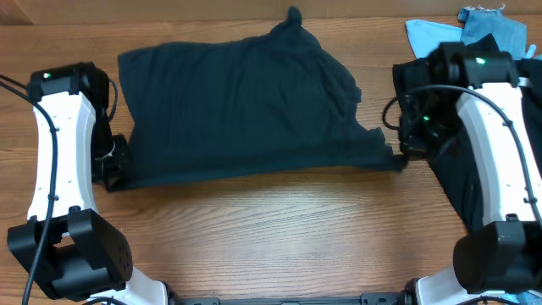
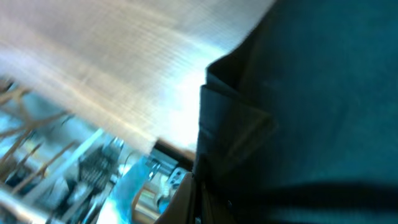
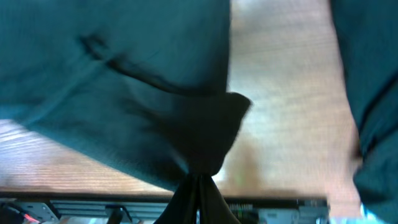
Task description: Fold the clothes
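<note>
Wood, pale and grained, shows bare along the near edge of the table (image 1: 279, 229), between the two arm bases. Just beyond that strip lies the near hem of a wide black T-shirt (image 1: 246, 110) of soft, matte knit cloth, pinched at both ends. The left gripper (image 1: 113, 172) is clenched on the hem corner toward the left edge. The right gripper (image 1: 400, 159) is clenched on the corner toward the right edge, where its wrist view shows the fabric drawn into a narrow gathered tail between the jaws. Gripping both corners at once draws the hem into a fairly straight line, which I judge to be the set-up for carrying it toward the far edge as a fold. The left wrist view shows the corner there doubled over in limp layers. Farther on, the shirt's body spreads flat across the table's middle, faintly rippled on its right side, rising to a small peak at the far edge. A second dark garment (image 1: 457, 182) lies slack beneath the right arm, and crumpled light blue cloth pieces (image 1: 440, 34) sit in the far right corner, well apart.
</note>
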